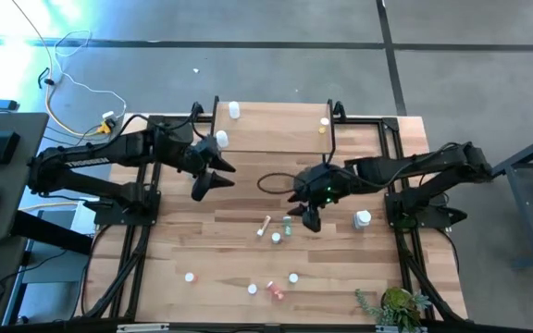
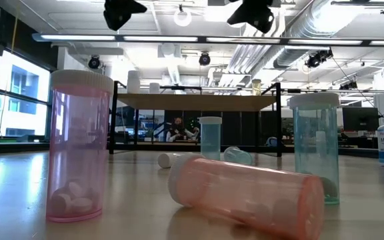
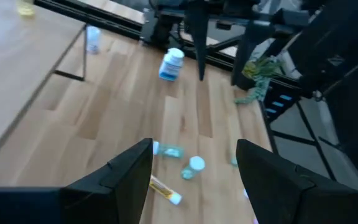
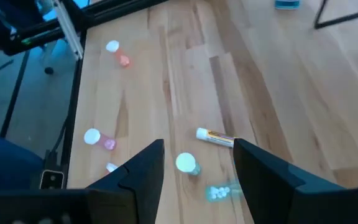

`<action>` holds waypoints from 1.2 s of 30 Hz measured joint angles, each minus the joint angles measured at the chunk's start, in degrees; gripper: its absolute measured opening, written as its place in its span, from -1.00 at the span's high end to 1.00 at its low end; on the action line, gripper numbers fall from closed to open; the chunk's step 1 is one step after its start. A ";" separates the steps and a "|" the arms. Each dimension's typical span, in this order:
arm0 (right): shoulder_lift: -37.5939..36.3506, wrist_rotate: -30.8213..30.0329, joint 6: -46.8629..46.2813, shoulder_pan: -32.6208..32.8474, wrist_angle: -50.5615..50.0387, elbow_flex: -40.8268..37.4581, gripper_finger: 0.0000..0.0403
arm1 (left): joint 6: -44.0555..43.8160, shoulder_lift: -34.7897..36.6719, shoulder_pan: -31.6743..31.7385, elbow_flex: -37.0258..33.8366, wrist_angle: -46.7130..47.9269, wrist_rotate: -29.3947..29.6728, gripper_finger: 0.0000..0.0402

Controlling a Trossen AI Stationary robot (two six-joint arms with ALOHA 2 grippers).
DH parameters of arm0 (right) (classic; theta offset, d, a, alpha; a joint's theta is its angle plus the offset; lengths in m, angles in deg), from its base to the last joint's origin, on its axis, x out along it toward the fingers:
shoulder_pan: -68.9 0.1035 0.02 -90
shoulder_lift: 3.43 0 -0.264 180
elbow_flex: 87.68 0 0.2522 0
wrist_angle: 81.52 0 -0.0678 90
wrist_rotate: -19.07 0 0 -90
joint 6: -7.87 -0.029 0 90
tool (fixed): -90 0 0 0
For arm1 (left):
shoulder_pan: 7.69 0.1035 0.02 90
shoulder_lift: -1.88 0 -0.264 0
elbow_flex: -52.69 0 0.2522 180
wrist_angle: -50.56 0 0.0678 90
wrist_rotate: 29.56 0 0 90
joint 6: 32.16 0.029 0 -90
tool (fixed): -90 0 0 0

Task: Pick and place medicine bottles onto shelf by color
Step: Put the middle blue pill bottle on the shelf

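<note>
Both grippers, left [image 1: 213, 176] and right [image 1: 305, 211], spread, empty, above mid-table; low view alone shows pills inside pink bottle [image 2: 79, 147].

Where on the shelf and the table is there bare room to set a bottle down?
The shelf is bare between the white bottle at its left corner and the yellowish bottle at its right. The table is open on its left, below the left gripper. It is crowded under the right gripper and along the near edge.

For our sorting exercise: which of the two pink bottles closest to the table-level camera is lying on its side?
The right-hand pink bottle lies on its side, white cap pointing left; the other pink bottle stands upright.
</note>
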State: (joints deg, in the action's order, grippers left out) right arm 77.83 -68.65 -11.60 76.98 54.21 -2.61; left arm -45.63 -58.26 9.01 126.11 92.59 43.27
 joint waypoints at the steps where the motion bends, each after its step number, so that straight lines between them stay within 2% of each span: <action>1: 0.54 -0.53 0.59 0.61 0.41 0.00 0.09 | -0.03 0.00 -0.43 0.00 0.02 0.00 -0.11; 13: 8.17 -5.73 13.29 7.14 6.31 0.00 0.09 | -1.40 -0.02 -5.02 0.00 0.09 -0.11 -0.11; 24: 16.68 -5.13 11.58 7.74 8.54 0.00 0.09 | -1.39 -0.02 -6.70 0.00 2.76 0.15 -0.11; 30: 19.89 -5.12 10.45 7.71 8.81 0.00 0.09 | -1.36 -0.07 -6.68 0.00 8.81 6.53 -0.11; 36: 22.65 -5.13 10.45 7.71 9.14 0.00 0.09 | -1.38 -0.07 -6.70 0.00 11.45 8.87 -0.11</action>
State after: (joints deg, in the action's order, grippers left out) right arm 100.48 -73.79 -1.15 84.69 63.34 -2.61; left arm -47.01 -58.33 2.31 126.11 104.04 52.15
